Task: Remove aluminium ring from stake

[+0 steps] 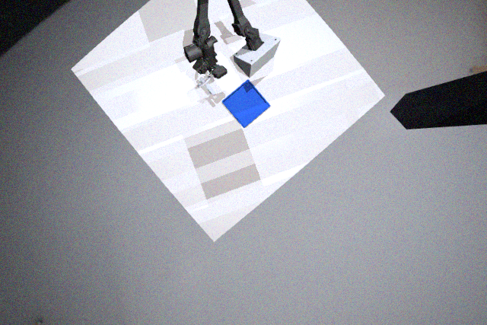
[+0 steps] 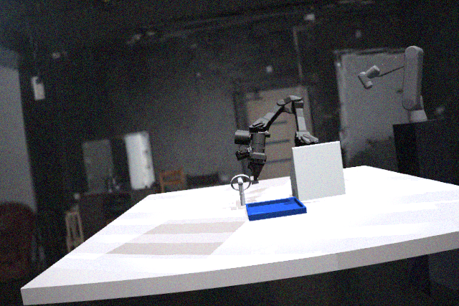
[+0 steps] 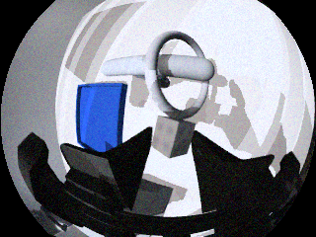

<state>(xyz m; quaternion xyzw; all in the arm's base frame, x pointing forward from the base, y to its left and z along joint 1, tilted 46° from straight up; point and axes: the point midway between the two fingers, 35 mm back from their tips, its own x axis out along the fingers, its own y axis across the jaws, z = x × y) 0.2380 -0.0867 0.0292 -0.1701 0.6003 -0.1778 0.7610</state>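
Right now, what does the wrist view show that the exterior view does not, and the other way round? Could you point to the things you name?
Only the wrist view: the ring's welded tab (image 3: pixel 173 137), a squared block clearly seen between the fingers.

Only the exterior view: the stake's upright post (image 2: pixel 242 197), the pale block (image 2: pixel 318 170) under the arm, a second, grey arm (image 2: pixel 412 77) and a wooden chair (image 2: pixel 172 180) behind the table.

Both: the gripper (image 2: pixel 255 180) (image 3: pixel 172 132), the blue tray (image 2: pixel 276 208) (image 3: pixel 101 116), and the ring (image 2: pixel 232 183) (image 3: pixel 152 86), tilted up around the cross-bar (image 2: pixel 239 180) (image 3: pixel 188 66).
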